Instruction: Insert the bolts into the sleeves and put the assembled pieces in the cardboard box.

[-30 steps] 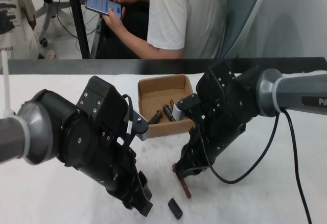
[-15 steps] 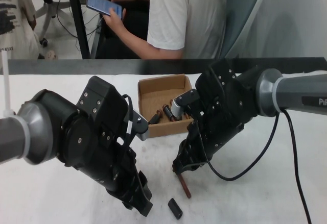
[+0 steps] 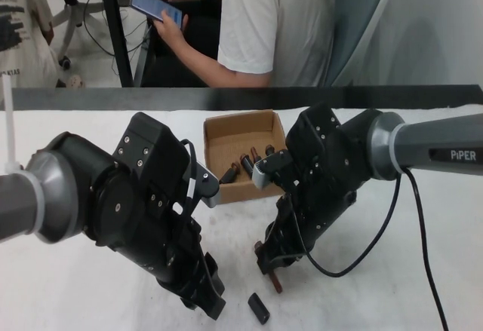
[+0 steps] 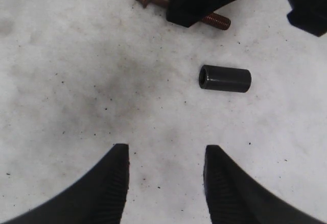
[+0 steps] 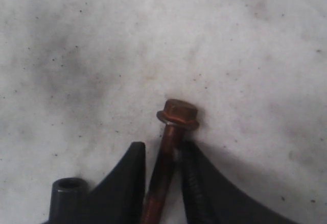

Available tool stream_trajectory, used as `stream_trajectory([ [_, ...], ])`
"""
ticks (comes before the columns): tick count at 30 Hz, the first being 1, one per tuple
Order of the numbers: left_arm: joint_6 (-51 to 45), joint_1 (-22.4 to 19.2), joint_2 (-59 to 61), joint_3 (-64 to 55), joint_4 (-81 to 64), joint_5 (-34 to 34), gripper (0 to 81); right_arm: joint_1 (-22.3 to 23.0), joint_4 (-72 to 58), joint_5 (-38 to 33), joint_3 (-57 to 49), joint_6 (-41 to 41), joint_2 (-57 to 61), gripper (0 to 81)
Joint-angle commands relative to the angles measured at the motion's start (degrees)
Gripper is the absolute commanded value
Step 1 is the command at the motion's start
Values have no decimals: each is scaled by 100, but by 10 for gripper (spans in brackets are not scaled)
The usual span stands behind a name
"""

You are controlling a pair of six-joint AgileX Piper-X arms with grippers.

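A copper bolt [image 5: 178, 113] lies on the white bench, and my right gripper [image 5: 162, 150] is shut on its shaft just below the hex head. The high view shows that right gripper [image 3: 269, 254] low on the bench with the bolt's [image 3: 275, 278] end sticking out toward the front. A black sleeve [image 4: 225, 79] lies on its side close by, ahead of my left gripper [image 4: 166, 173], which is open and holds nothing. In the high view the sleeve [image 3: 259, 308] rests between the two grippers, right of the left gripper [image 3: 213, 304]. The cardboard box [image 3: 240, 131] sits behind them.
Several dark assembled pieces [image 3: 240, 167] lie in the box's near part. A seated person with a phone is behind the bench's far edge. The white bench surface [image 3: 377, 286] is bare to the right and in front of the arms.
The right arm has shifted a little to the left and its gripper has settled lower over the bolt. The left arm, the sleeve and the box have not moved.
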Motion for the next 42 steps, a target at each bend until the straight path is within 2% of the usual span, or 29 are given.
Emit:
stream_trajectory([
  [1,12,1,-90,-63,-33,-56,432,10,-204,-17,-21,19,82,244],
  [8,12,1,-90,-63,-33,-56,432,10,-476,-17,-21,57,95,242],
  [10,12,1,-90,-63,-33,-56,432,10,-474,-17,-21,57,120,217],
  [12,12,1,-90,-63,-33,-56,432,10,-452,-17,-21,2,158,159],
  [15,12,1,-90,-63,-33,-56,432,48,-466,-5,-21,-106,163,8],
  [19,12,1,-86,-63,-7,-56,432,168,-556,272,-21,-283,163,8],
  [23,12,1,-86,-63,91,-56,432,220,-501,233,-109,-268,139,8],
  [31,180,1,-86,-63,59,166,430,-12,-97,241,-759,-289,-488,8],
  [38,450,-46,-29,-63,-141,310,291,-395,738,280,-1117,-683,-1304,8],
  [42,548,-181,85,-63,-152,295,284,-564,941,266,-1114,-763,-1671,8],
])
